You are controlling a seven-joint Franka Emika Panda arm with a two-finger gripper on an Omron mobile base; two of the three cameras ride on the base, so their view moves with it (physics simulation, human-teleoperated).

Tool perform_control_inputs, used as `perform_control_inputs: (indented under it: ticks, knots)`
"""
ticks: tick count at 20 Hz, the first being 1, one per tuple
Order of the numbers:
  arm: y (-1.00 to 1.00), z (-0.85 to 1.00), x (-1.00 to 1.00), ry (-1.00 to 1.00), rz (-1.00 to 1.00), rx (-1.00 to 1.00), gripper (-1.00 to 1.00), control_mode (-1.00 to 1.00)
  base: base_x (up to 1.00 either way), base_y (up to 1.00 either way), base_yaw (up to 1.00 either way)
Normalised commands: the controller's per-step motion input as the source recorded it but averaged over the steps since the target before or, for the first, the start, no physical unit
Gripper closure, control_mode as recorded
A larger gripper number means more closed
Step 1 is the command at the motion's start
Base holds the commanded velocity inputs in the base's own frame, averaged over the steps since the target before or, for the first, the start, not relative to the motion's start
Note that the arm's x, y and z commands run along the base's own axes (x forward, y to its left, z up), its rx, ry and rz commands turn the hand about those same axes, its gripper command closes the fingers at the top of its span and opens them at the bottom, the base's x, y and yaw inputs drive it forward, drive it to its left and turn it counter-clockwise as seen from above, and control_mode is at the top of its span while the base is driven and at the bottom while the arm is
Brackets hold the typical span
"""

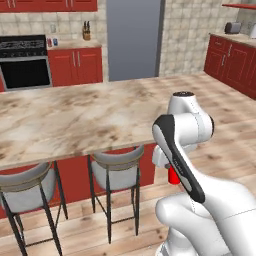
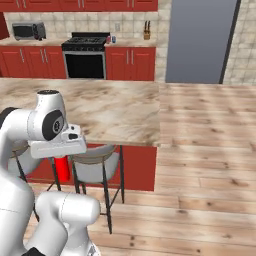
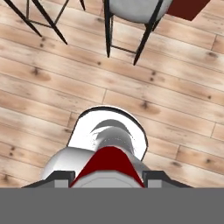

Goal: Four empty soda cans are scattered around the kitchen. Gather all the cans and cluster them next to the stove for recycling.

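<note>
We've got two base cams behind the arm, left and right, both looking forward over the marble island counter (image 1: 75,117) toward the stove (image 2: 85,42) wall, sharing the stools (image 1: 117,167). The hand cam points straight down at the plank floor (image 3: 52,92), from well above.

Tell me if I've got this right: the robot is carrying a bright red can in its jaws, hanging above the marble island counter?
Not quite. The bright red can is gripped in the jaws, but it hangs over the wood plank floor, in front of the island counter and beside the stools. The hand view shows the floorboards and the robot's own white base beneath it, and the right base view shows it on the near side of the countertop.
</note>
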Motion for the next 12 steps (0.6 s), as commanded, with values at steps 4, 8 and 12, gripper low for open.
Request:
perform_control_inputs:
  ticks: [4, 8, 12]
  knots:
    - [0.0, 0.0, 0.0, 0.0, 0.0, 0.0, 1.0, 1.0, 0.1, -1.0, -0.03]
    - [0.0, 0.0, 0.0, 0.0, 0.0, 0.0, 1.0, 1.0, 0.17, -1.0, -0.02]
    - [0.0, 0.0, 0.0, 0.0, 0.0, 0.0, 1.0, 1.0, 0.23, -1.0, -0.02]
